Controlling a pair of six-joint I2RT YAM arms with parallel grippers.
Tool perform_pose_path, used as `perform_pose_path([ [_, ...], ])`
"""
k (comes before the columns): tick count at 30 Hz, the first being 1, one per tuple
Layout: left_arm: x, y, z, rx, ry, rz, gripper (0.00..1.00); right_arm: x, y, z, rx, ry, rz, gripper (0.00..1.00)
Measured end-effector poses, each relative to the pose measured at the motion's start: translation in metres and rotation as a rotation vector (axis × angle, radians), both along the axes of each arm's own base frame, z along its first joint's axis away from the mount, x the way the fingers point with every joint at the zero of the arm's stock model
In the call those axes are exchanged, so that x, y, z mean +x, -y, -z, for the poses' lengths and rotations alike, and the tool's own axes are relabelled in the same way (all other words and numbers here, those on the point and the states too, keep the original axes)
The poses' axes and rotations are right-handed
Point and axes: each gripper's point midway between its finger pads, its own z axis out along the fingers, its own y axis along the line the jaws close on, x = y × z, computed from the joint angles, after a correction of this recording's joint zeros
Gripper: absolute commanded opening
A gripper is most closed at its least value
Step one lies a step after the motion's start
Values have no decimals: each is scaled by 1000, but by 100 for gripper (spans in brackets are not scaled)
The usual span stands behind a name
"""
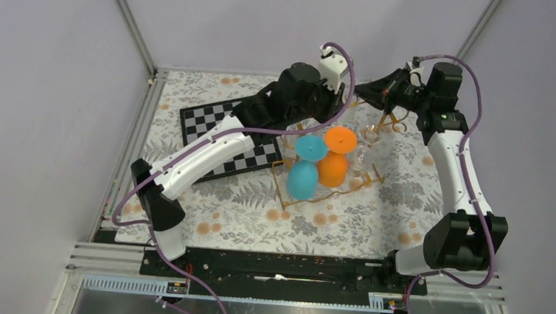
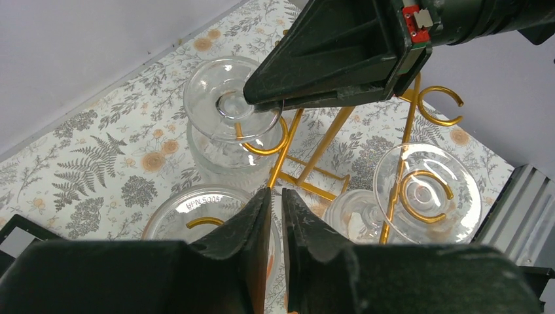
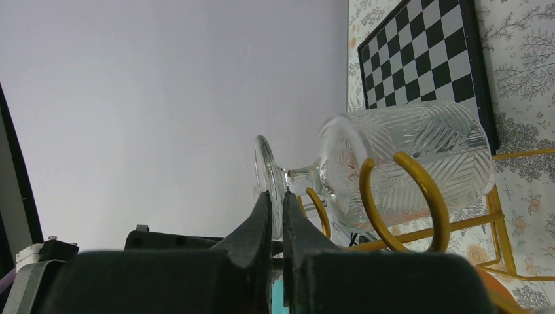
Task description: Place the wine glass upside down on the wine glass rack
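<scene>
One blue glass (image 1: 303,179) hangs inverted in rack (image 1: 279,187).

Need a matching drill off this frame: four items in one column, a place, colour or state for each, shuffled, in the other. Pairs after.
1. clear wine glass
2. chessboard
3. orange glass
4. wine glass rack

A. gold wire, curled ends
B. upside down beside the blue glass
C. foot pinched by the right gripper
D. lying flat, left of the rack

Pairs: 1-C, 2-D, 3-B, 4-A
</scene>
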Motion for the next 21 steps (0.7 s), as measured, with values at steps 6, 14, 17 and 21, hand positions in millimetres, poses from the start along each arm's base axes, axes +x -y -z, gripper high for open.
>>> perform_pose_path([
  [6, -6, 1, -1, 35, 23, 12, 20, -7, 2, -1, -9, 10, 22, 0],
  [14, -9, 1, 1, 57, 36, 20, 22, -13, 3, 2, -12, 6, 33, 0],
  [17, -10, 0, 1, 69, 42, 22, 21, -12, 3, 6, -9, -2, 36, 0],
  [21, -11, 0, -3, 78, 55, 27, 6, -11, 3, 6, -5, 5, 37, 0],
])
